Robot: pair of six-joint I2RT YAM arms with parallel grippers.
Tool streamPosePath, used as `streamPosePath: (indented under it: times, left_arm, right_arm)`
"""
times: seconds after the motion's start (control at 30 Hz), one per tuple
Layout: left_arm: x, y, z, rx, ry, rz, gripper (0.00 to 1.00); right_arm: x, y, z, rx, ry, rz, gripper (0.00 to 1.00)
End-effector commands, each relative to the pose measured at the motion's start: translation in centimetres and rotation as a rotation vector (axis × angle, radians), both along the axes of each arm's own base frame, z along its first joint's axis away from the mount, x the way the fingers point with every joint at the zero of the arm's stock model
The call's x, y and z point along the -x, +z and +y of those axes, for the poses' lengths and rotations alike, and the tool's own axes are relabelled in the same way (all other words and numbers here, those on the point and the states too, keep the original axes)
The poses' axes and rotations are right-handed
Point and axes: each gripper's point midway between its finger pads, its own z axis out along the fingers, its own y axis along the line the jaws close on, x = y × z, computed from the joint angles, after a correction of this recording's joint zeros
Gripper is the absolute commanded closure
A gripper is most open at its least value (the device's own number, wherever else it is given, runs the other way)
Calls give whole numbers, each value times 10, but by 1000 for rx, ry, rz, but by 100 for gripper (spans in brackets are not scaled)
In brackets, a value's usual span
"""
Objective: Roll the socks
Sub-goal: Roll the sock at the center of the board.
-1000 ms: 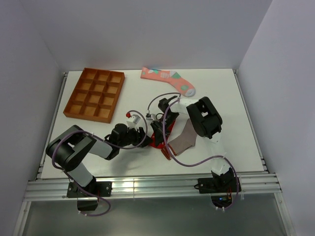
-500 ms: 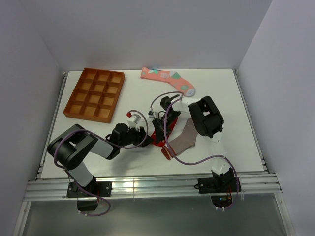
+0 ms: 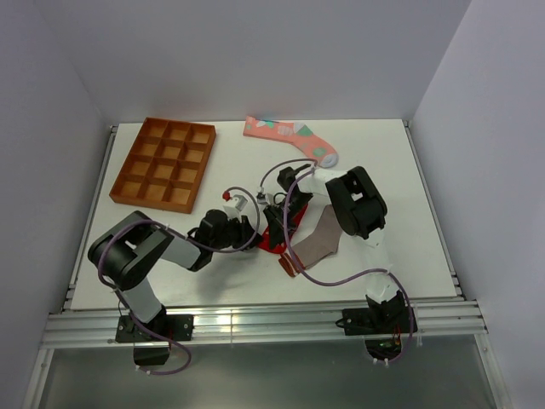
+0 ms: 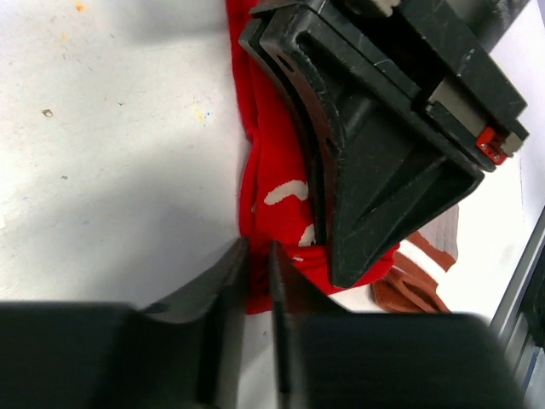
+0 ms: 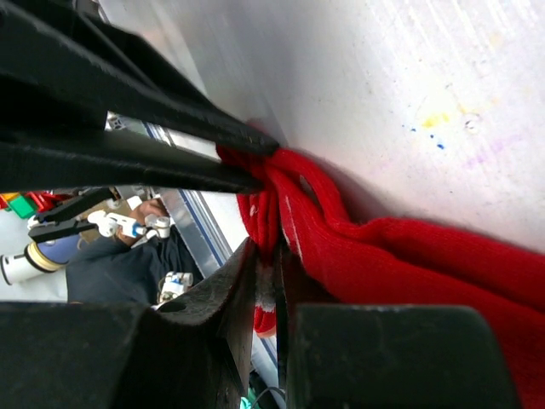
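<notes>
We see our left tool (image 4: 258, 250) squeezed narrow, pinching the edge of the red sock (image 4: 271, 183). Our right tool (image 5: 266, 256) is narrow too and nips the same sock. It lies bunched between them on the worktop (image 3: 392, 170).

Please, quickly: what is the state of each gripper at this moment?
Left gripper: closed, pinching the red sock.
Right gripper: closed, pinching the same red sock.
</notes>
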Motion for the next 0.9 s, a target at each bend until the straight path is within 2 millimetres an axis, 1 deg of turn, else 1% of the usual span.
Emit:
streamPosePath:
  times: [0.0,0.03,0.07,0.1,0.13,0.17,0.2,0.23,0.3,0.33,0.4,0.43,0.5,0.57,0.6,0.67,0.77,0.8,0.87]
  left_arm:
    - [6,-28,11,-108,24,71,84]
    - [6,-28,12,-117,31,76,86]
    - [5,-27,11,-122,36,78,93]
    - [6,-29,14,-150,54,90,96]
    - [5,-30,16,-165,69,96,100]
    - [3,-29,16,-181,84,98,100]
    - [8,-33,19,-212,92,120,100]
    - [3,-32,25,-243,141,111,100]
    - [2,-28,28,-263,167,111,100]
    - [2,-31,35,-294,198,120,100]
    - [3,-30,38,-298,214,124,100]
    - [3,-26,39,-291,219,120,100]
    - [3,-25,44,-301,250,126,100]
    - [4,-25,48,-308,270,132,100]
    - [4,-21,49,-297,278,130,100]
    - [6,-20,53,-308,295,141,100]
    - [6,-12,54,-298,314,136,100]
    - [8,-12,58,-312,326,148,100]
    - [8,-4,57,-305,329,144,100]
  right_arm:
    - [-7,-13,-8,41,13,-50,91]
    - [-8,-12,-8,42,13,-61,86]
    - [-10,-12,-9,50,11,-79,83]
    - [-13,-9,-9,49,10,-100,79]
    - [-14,-7,-9,52,9,-114,72]
    - [-16,-5,-9,54,9,-133,68]
    - [-20,0,-9,51,8,-170,64]
    - [-24,4,-9,50,8,-194,56]
    - [-31,14,-9,50,9,-254,51]
    - [-34,18,-9,52,8,-277,48]
    - [-42,27,-9,61,-2,-335,46]
    - [-46,28,-12,79,-5,-360,45]
    - [-53,33,-15,102,-21,-410,44]
    - [-58,34,-19,133,-28,-451,43]
    - [-63,39,-19,129,-37,-480,43]
    - [-68,40,-24,146,-55,-508,43]
    - [-79,46,-30,152,-80,-549,44]
    - [-83,51,-31,142,-87,-570,44]
    - [-86,53,-36,136,-83,-601,45]
